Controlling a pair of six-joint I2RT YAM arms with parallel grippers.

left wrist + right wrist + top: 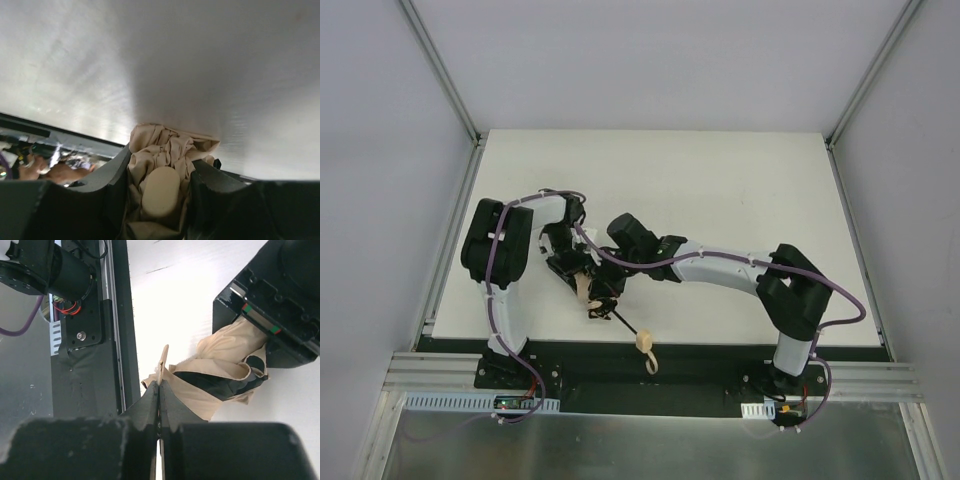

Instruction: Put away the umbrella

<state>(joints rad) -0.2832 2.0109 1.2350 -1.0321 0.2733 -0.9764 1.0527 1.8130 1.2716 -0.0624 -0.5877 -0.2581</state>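
Left gripper [160, 172] is clenched on the bunched beige canopy of the umbrella [588, 288], which lies at the desk's [720, 190] near edge. Right gripper [160, 400] is pinched shut on its thin strap [163, 362]. Judged light; fabric soft and slippery. The stiff shaft [625, 322] offers a surer hold.

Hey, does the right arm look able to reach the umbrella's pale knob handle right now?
Probably yes, but not freely: the knob handle lies uncovered at the table's near edge, yet the right gripper's jaws are shut on the umbrella's fabric.
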